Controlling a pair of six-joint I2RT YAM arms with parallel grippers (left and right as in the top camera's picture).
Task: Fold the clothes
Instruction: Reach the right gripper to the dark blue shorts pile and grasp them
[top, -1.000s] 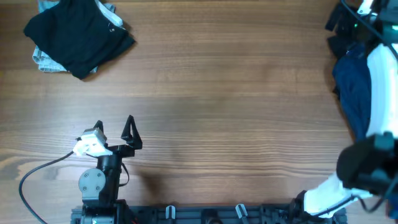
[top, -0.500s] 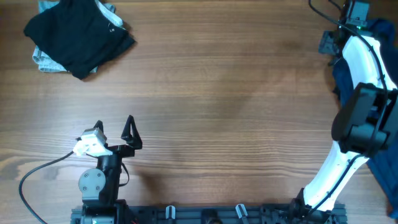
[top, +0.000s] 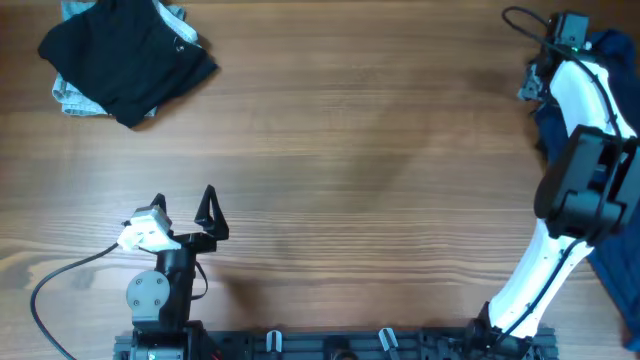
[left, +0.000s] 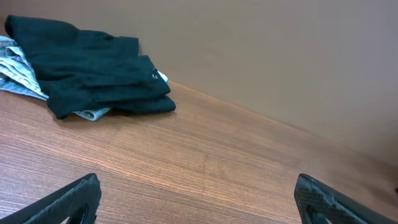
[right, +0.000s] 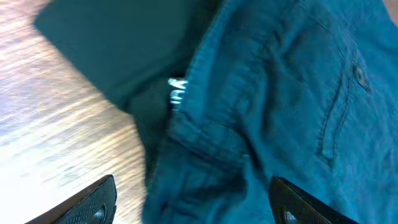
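A pile of clothes (top: 568, 150) lies at the table's right edge, dark navy with brighter blue at the top. My right gripper (top: 530, 82) reaches over its far end. In the right wrist view the right gripper (right: 196, 205) hangs open just above a blue garment (right: 280, 93) with a waistband and pocket, fabric lying below the jaws. A darker piece (right: 124, 50) with a white label (right: 177, 93) lies beside it. My left gripper (top: 184, 207) rests open near the front left, and in the left wrist view this gripper (left: 199, 202) has only bare wood between its fingers.
A folded black garment (top: 125, 55) lies on a pale grey-blue one (top: 70, 95) at the far left corner, also seen as the black garment (left: 93, 74) in the left wrist view. A cable (top: 60, 285) loops by the left arm's base.
The right arm came down at the far right corner toward the blue pile, and its jaws narrowed a little. The left arm stayed still.
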